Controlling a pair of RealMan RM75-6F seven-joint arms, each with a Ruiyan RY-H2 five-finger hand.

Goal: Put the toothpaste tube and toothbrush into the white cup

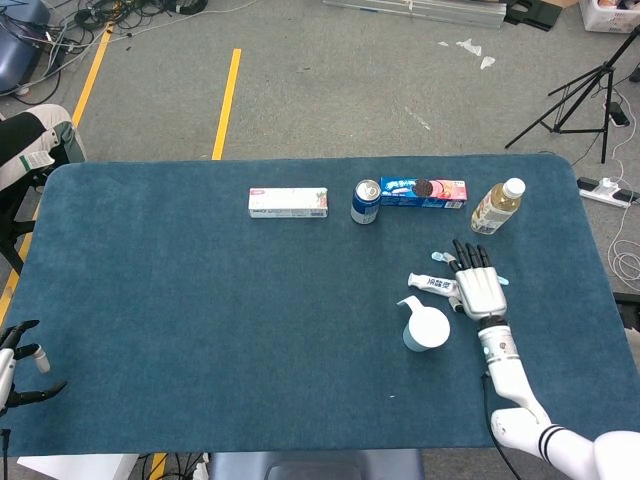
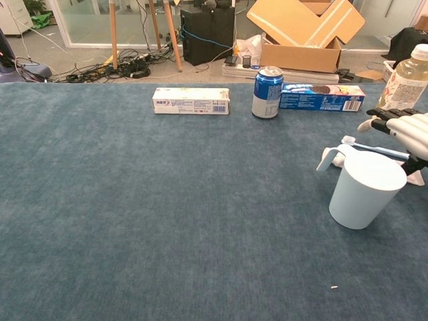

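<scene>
The right hand (image 1: 478, 289) is lying flat, fingers extended far, while the left hand (image 1: 18, 362) is hanging open near-left.

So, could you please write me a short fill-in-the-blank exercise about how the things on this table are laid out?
1. The blue can stands between the white box and the ____ packet.
2. The right hand is spread above the toothpaste tube and the ____.
3. The white cup stands ____ on the table.
4. The left hand holds ____.

Missing words: cookie; toothbrush; upright; nothing
</scene>
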